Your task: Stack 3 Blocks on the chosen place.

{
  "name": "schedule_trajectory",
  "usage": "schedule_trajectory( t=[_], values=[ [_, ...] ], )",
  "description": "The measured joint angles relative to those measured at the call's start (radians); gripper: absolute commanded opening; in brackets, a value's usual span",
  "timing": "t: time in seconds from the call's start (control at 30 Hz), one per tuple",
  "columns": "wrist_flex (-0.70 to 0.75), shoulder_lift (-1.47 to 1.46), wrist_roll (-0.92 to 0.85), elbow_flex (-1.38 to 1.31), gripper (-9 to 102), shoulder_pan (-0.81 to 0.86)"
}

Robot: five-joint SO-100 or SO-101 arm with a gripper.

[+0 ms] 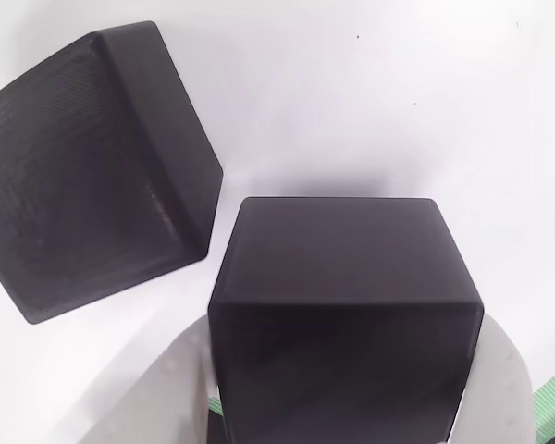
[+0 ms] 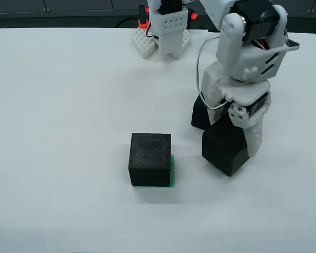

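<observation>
From the overhead view, nearest the camera at about 6 o'clock sits a matte black mesh-textured cube (image 2: 150, 159) on the striped green-and-white square patch (image 2: 173, 171), faces square to the frame, with a sliver of green peeking out along its right and bottom edges. Out at 3 o'clock, the white two-finger gripper (image 2: 241, 143) is clamped on a second black cube (image 2: 225, 148), which is turned diagonal, one corner pointing down-frame. Behind it, a third black cube (image 2: 199, 116) is half hidden by the arm. In the gripper-riding view, the held cube (image 1: 344, 319) fills 6 o'clock and another cube (image 1: 91, 166) sits tilted at 10 o'clock on the white table (image 1: 398, 102).
</observation>
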Motion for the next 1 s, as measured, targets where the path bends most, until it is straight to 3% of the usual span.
schedule_trajectory(
  t=[0.47, 1.0],
  values=[
    [0.014, 0.199, 0.012, 0.067, 23, 0.12],
    [0.018, 0.308, 0.268, 0.115, 23, 0.218]
  ],
)
